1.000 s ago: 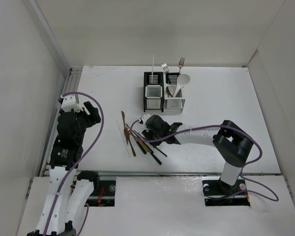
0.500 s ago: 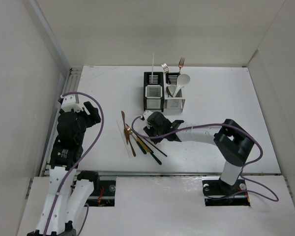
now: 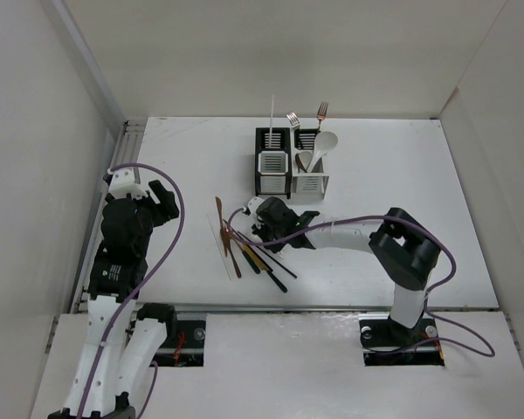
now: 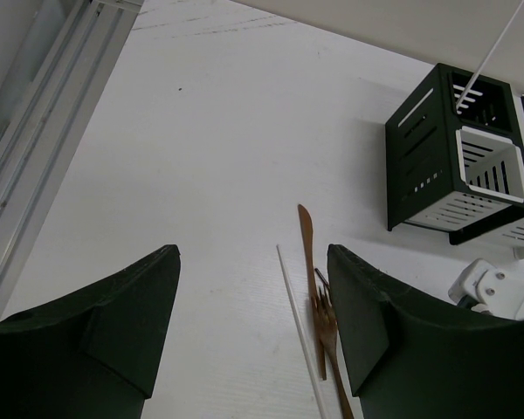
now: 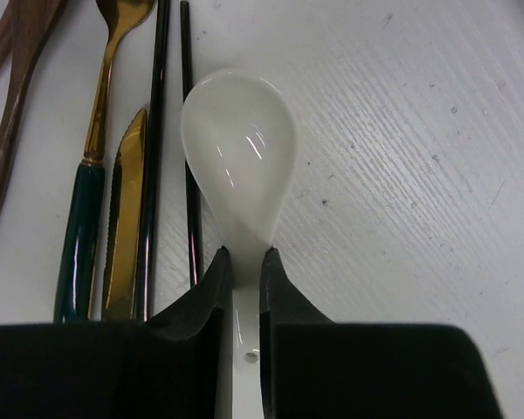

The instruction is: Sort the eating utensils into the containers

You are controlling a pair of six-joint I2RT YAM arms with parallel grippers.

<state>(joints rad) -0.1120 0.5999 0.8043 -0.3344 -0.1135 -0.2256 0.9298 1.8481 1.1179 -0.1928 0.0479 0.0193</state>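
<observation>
**White spoon pinched by its handle**

The white spoon lay bowl-up in the pile of loose cutlery on the table, in front of the two caddies. Its thin handle sat between the two fingers of the right gripper. The fingers were almost shut and pressed the handle from both sides. I could not tell if the spoon was off the table or resting on it.

Only the right wrist view showed this grip. From the top, the gripper's body hid the spoon. The wrist view also showed what lay just beside the spoon: two black chopsticks, then a gold knife, a green-handled spoon and brown wooden pieces.

The top view showed the caddies well. A white chopstick stood up in the left one. Two forks and another white spoon stood in the right one.

The left gripper was far off at the left side of the table. Its fingers were wide apart and held nothing. Its own view showed a brown knife and a thin white stick on the table.
</observation>
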